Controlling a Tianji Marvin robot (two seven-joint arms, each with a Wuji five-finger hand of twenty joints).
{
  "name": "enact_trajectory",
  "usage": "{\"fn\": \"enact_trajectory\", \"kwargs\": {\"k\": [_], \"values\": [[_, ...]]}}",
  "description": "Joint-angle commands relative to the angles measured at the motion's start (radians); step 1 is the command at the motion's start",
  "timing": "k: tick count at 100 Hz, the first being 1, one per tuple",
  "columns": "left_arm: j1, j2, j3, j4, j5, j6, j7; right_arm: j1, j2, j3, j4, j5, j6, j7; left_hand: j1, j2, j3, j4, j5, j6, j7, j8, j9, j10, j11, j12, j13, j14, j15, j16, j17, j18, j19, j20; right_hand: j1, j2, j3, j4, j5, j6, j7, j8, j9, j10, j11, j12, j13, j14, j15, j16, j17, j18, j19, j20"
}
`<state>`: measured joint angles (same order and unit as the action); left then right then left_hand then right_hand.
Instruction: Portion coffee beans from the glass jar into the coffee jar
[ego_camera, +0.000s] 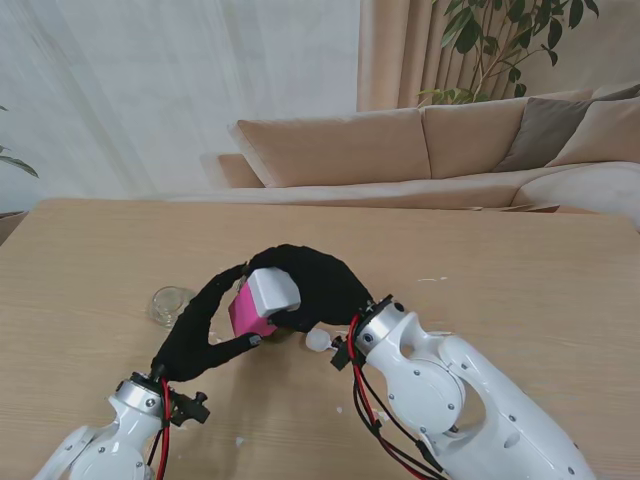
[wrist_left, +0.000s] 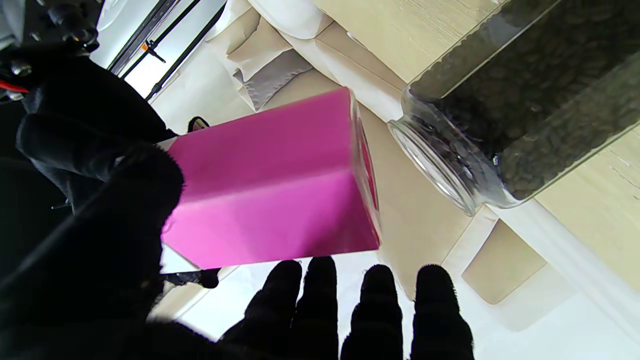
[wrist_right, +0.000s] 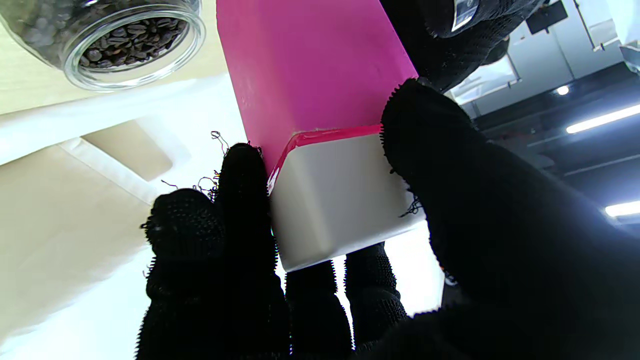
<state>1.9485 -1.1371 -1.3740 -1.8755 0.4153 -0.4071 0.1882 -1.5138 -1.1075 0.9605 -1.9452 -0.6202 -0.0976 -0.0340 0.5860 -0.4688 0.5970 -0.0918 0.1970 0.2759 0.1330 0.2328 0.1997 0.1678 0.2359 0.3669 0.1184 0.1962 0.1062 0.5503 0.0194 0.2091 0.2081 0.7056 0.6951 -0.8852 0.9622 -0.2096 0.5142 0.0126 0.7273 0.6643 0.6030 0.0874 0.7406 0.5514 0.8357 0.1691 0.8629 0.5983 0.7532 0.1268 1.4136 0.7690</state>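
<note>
Table (ego_camera: 520, 260): both hands hide most of pink coffee jar (ego_camera: 262, 305).

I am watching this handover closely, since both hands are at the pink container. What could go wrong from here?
1. Only the right hand grips the pink square coffee jar with its white lid; a bump from the open left hand could twist it loose.
2. The clear glass jar of dark coffee beans stands open beneath the hands; a sweep might tip it and spill beans.
3. The lid looks still on, so pouring cannot start yet.
</note>
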Motion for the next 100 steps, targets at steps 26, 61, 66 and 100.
{"fn": "enact_trajectory", "kwargs": {"k": [26,61,66,100], "values": [[-0.019,-0.005,0.013,0.005,-0.048,-0.004,-0.046,0.025,-0.016,-0.032,0.019,0.062,-0.021,0.007,0.024,-0.065,0.108,-0.022,-0.046,-0.003,0.052,0.125,-0.015,-0.009,0.043,0.072,0.017,-0.020,0.040,0.033,-0.006,-0.059,-0.014,-0.037,0.138,0.093,0.154,0.046,0.090,-0.036,0.152,0.023,0.120,-0.023,0.122,0.070,0.028,0.013,0.035,0.022,0.025,-0.063,0.034,0.025],[-0.028,-0.004,0.017,0.012,-0.051,-0.011,-0.053,0.064,-0.016,-0.068,0.039,0.049,-0.036,0.014,0.218,0.012,0.135,-0.003,0.049,-0.013,0.518,0.303,0.216,0.026,0.257,0.140,0.189,0.048,0.296,0.167,0.134,0.008,0.120,0.098,0.126,0.102,0.145,0.045,0.085,-0.033,0.142,0.012,0.114,-0.021,0.114,0.068,0.021,0.007,0.033,0.021,0.023,-0.064,0.035,0.031],[-0.030,-0.006,0.018,0.014,-0.050,-0.015,-0.043,0.065,-0.015,-0.067,0.039,0.047,-0.040,0.019,0.257,0.040,0.137,0.003,0.104,-0.011,0.542,0.308,0.282,0.041,0.275,0.145,0.231,0.072,0.356,0.181,0.171,0.027,0.175,0.138,0.114,0.118,0.131,0.057,0.084,-0.027,0.106,-0.014,0.101,-0.016,0.096,0.054,0.010,0.002,0.011,0.011,0.005,-0.053,0.031,0.037],[-0.031,-0.005,0.010,0.017,-0.070,-0.025,-0.057,0.053,0.019,-0.027,-0.030,-0.010,-0.047,0.139,0.497,0.065,-0.015,-0.029,0.261,-0.039,0.644,0.324,0.519,0.073,0.254,0.314,0.361,0.132,0.520,0.187,0.131,0.065,0.658,0.053,-0.022,0.218,-0.038,0.173,-0.033,-0.105,-0.267,-0.195,-0.028,-0.078,-0.230,-0.210,-0.364,0.023,-0.218,-0.048,-0.454,0.073,-0.032,0.209]]}}
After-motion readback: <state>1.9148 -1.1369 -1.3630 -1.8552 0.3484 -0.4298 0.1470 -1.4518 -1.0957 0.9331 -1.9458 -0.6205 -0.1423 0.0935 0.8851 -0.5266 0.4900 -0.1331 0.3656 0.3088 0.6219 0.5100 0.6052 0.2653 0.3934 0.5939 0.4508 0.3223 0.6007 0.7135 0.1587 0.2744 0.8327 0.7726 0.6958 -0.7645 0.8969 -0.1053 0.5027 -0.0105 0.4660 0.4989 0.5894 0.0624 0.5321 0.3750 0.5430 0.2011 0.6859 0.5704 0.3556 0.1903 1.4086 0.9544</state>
